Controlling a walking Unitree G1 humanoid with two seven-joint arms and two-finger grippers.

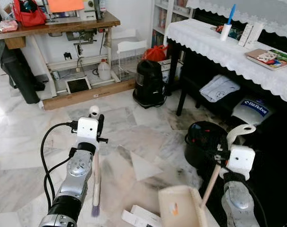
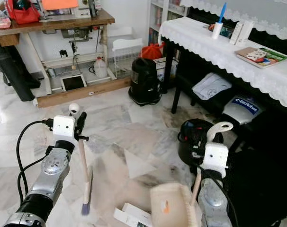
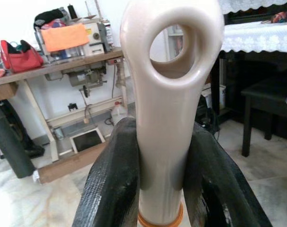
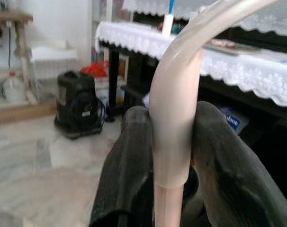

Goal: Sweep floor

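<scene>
On the marble floor (image 1: 25, 137) of a cluttered home room, seen through the left eye, the left end effector (image 1: 97, 124) is clamping the cream handle of a small broom (image 1: 96, 177), whose stick is running straight down to purple-tipped bristles touching the floor. The right end effector (image 1: 222, 156) is gripping the handle of a beige dustpan (image 1: 179, 208), its tray sitting low just to the right of the bristles. A small white cardboard box is lying between brush and pan, nearer the left arm, so the coming sweep looks like a short push rightward into the tray.

Through the right eye, the same layout is showing: the broom's long axis is standing nearly upright, the dustpan's thin wooden stick is leaning up towards the right arm, and a black canister bin (image 2: 144, 81) is standing well apart by the lace-covered table (image 2: 219, 47).

At the left wrist, two ribbed black fingers (image 3: 112, 184) are pressing either side of the glossy plastic handle, which is ending in a rounded hanging loop.

At the right wrist, black fingers (image 4: 127, 175) are squeezing the smooth, curved cream grip of the dustpan, where it is sleeving over a paler stick.
</scene>
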